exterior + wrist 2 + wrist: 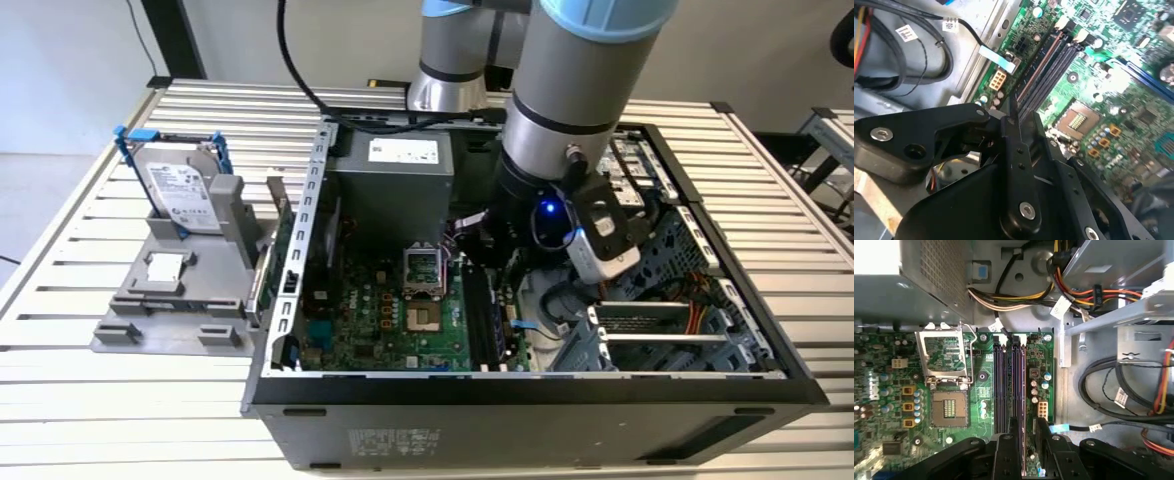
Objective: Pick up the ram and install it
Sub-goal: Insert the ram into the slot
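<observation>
My gripper (1027, 426) hangs low inside the open computer case (287, 300), over the motherboard (981, 375) and its black memory slots (1006, 385). The ram (1023, 390) shows edge-on as a thin bluish-grey strip. It stands in the slot nearest the board's edge, next to the small white connector (1042, 409). The two black fingers (1014, 426) stand on either side of the ram's near end with green board showing between them, so the gripper is open. In the second wrist view the ram (1040, 64) runs away from the gripper (1024, 117). In the exterior view the wrist (534, 215) covers this spot.
The open CPU socket (949, 410) with its raised metal frame (944, 357) lies beside the slots. Cable bundles (1114, 390) and a drive cage (1114, 315) crowd the other side. At the exterior view's left, a grey fixture (174, 300) holds a hard drive in a blue bracket (174, 185).
</observation>
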